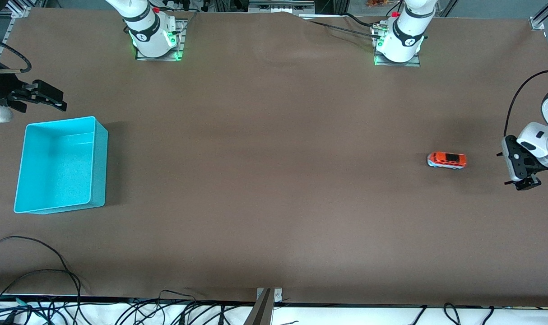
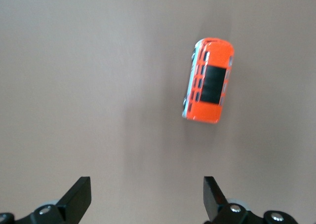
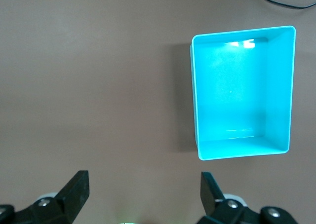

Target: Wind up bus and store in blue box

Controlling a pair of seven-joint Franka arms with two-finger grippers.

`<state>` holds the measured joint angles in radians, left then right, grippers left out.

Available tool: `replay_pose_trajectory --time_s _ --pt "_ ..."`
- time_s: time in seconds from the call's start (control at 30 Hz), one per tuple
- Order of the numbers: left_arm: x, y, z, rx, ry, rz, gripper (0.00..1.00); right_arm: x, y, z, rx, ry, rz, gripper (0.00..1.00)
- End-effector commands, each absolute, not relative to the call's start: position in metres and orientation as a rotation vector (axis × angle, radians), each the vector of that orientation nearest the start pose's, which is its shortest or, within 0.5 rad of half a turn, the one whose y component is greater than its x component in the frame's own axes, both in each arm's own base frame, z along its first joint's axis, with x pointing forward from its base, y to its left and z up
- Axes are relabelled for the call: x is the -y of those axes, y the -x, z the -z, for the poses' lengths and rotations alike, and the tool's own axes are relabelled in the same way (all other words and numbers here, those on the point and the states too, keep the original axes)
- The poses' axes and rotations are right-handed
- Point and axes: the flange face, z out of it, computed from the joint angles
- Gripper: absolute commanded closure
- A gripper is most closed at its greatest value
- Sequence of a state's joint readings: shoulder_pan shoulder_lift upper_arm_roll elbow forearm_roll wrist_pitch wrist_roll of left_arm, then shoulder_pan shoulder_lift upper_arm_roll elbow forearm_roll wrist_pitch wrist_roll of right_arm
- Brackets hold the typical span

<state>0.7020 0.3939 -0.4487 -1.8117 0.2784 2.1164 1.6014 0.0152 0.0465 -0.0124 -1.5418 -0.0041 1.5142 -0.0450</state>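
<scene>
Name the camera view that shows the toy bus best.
The left wrist view: the bus fills only a small part of it, seen from above, with its dark roof panel and side windows plain. The front view shows it only small, on the table near the left hand. The right wrist view does not show it.

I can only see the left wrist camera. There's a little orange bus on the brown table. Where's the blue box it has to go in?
Observer: The blue box sits at the right arm's end of the table; the bus is at the left arm's end.
Operator: Is anything in the box?
Observer: No, the right wrist view shows only its bare turquoise bottom.
Operator: What's the other arm doing?
Observer: The right gripper waits in the air beside the box, jaws open.
Operator: And my gripper?
Observer: The left gripper hangs over the table beside the bus, not touching it.
</scene>
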Motion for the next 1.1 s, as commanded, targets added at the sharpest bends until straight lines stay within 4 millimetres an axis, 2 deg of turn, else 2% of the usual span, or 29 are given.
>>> replay_pose_trajectory --time_s 0.0,0.2,0.27,0.4,0.53,0.67,0.73,0.83,0.93,1.07 --pt "-0.159 -0.618 -0.362 -2.040 2.383 -0.151 0.00 -0.001 -0.564 -0.612 0.058 3.126 -0.108 0.00" --pt "-0.120 -0.631 -0.393 -1.955 2.454 -0.150 0.00 -0.001 -0.564 -0.612 0.058 3.126 -0.108 0.00" --pt "-0.117 -0.633 -0.405 -1.911 2.487 -0.164 0.00 -0.001 -0.564 -0.612 0.056 3.126 -0.108 0.00" --pt "-0.096 -0.633 -0.418 -1.854 2.551 -0.199 0.00 -0.001 -0.564 -0.612 0.056 3.126 -0.108 0.00" --pt "-0.084 -0.633 -0.435 -1.786 2.604 -0.220 0.00 -0.001 -0.564 -0.612 0.056 3.126 -0.108 0.00" --pt "-0.070 -0.625 -0.463 -1.658 2.629 -0.207 0.00 -0.001 -0.564 -0.612 0.058 3.126 -0.108 0.00" --pt "-0.057 -0.623 -0.470 -1.619 2.641 -0.214 0.00 -0.001 -0.564 -0.612 0.056 3.126 -0.108 0.00" --pt "-0.052 -0.622 -0.477 -1.532 2.680 -0.209 0.00 -0.001 -0.564 -0.612 0.058 3.126 -0.110 0.00" --pt "-0.045 -0.617 -0.493 -1.415 2.702 -0.192 0.00 -0.001 -0.564 -0.612 0.056 3.126 -0.110 0.00" --pt "-0.014 -0.610 -0.511 -1.365 2.690 -0.169 0.00 -0.001 -0.564 -0.612 0.056 3.126 -0.110 0.00"
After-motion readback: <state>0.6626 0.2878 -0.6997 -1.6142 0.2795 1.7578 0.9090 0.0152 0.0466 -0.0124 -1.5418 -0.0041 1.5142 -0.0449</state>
